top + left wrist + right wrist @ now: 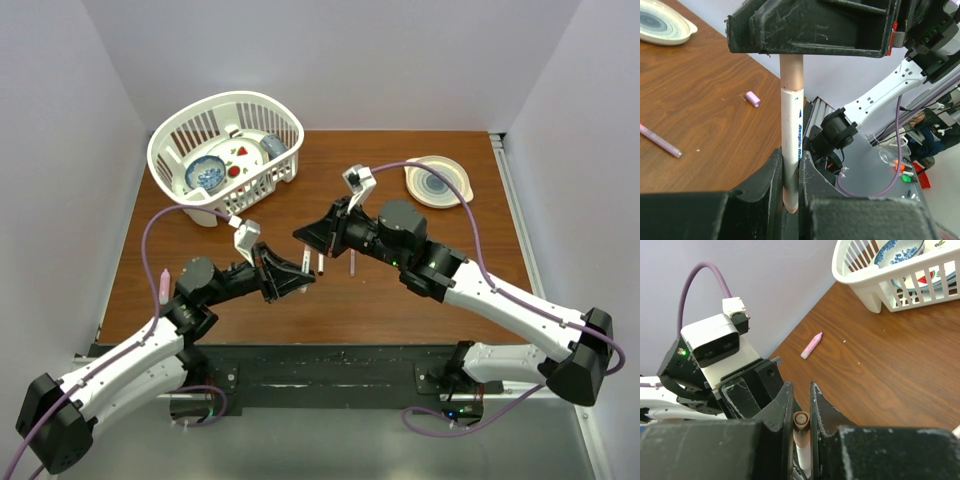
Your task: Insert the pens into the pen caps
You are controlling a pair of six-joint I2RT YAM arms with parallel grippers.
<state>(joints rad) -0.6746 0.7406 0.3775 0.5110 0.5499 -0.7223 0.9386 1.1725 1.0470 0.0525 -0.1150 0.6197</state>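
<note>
A white pen point(791, 135) stands upright with my left gripper point(790, 156) shut on its lower barrel. A pinkish pen cap point(791, 70) sits on the pen's upper end. My right gripper point(800, 388) is shut on that pen cap point(801, 421), with the white barrel point(803, 456) showing below it. In the top view the left gripper point(298, 279) and right gripper point(314, 242) meet tip to tip over the table's middle. A lilac pen point(661, 141) and a small lilac cap point(753, 98) lie on the wood. Another pink pen point(811, 344) lies near the left wall.
A white basket point(170, 150) with dishes stands at the back left. A pale plate point(438, 181) sits at the back right. The lilac pen point(352, 263) lies just right of the grippers, the pink pen point(163, 285) at the table's left edge.
</note>
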